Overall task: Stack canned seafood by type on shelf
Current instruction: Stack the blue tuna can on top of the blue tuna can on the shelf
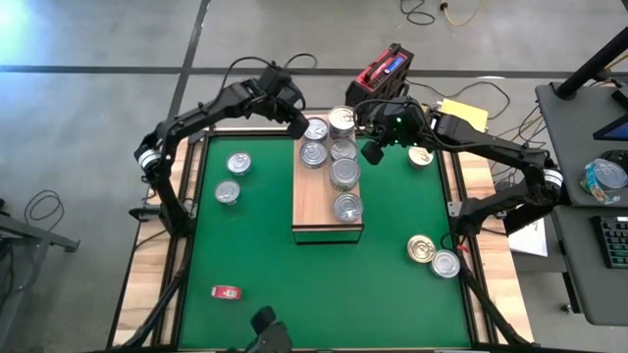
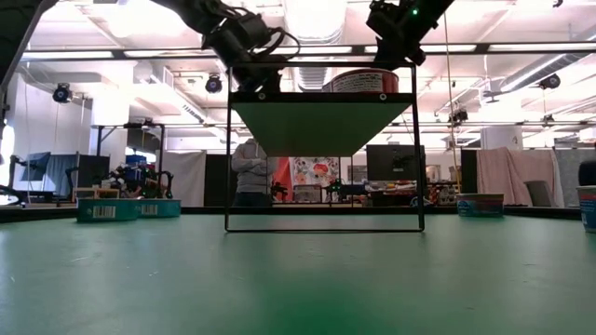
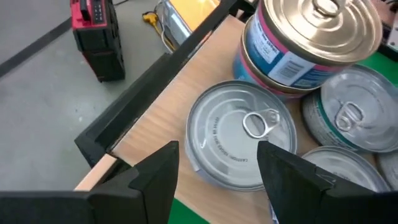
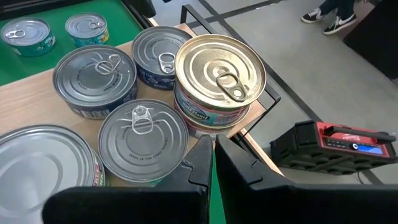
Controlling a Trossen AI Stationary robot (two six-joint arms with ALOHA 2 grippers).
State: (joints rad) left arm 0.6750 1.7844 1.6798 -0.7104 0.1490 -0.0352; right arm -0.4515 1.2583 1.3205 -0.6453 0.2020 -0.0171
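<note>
The light-wood shelf (image 1: 312, 211) stands mid-table on the green mat and carries several silver-lidded cans. At its far end is a gold-lidded can (image 1: 341, 122) stacked on another. My left gripper (image 1: 298, 126) is open at the shelf's far left corner. Its fingers stand just short of a silver can (image 3: 241, 142) that rests flat on the board, next to the gold stack (image 3: 311, 37). My right gripper (image 1: 373, 150) is shut and hovers at the shelf's far right edge (image 4: 212, 163), just short of a silver can (image 4: 143, 142) and the gold stack (image 4: 219, 73).
Two silver cans (image 1: 234, 176) lie on the mat left of the shelf. To its right are a gold can (image 1: 420, 156) and a gold and silver pair (image 1: 434, 255). A small red flat object (image 1: 226, 291) lies near the front. A red-black device (image 1: 385, 71) sits beyond the far edge.
</note>
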